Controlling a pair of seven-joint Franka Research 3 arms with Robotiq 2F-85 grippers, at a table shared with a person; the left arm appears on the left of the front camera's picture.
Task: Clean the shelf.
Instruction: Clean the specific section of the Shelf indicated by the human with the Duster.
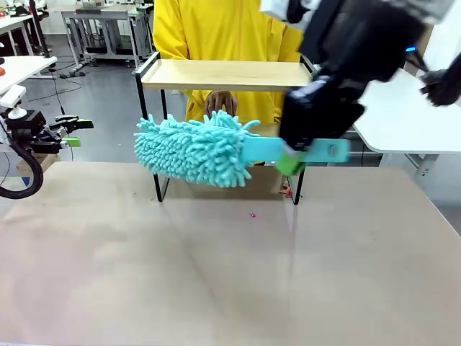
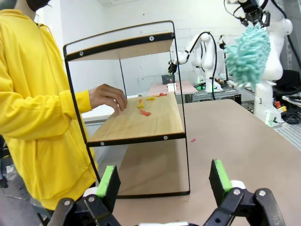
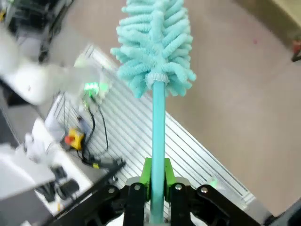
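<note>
The right gripper [image 3: 157, 184] is pinching the thin handle of a fluffy turquoise chenille duster [image 3: 155, 42] between its green pads. The front view is adding that the duster is hanging level over the beige table [image 1: 216, 281], in front of the lower tier of a small two-tier shelf [image 1: 223, 73] of light wood boards in a thin black metal frame. The left gripper [image 2: 164, 181] is standing with jaws spread wide and holding nothing. Its wrist view is revealing small orange and red scraps [image 2: 145, 112], possibly paper, lying on the lower board, which the duster is covering in the front view. A person's hand [image 2: 108, 97] is resting beside them.
</note>
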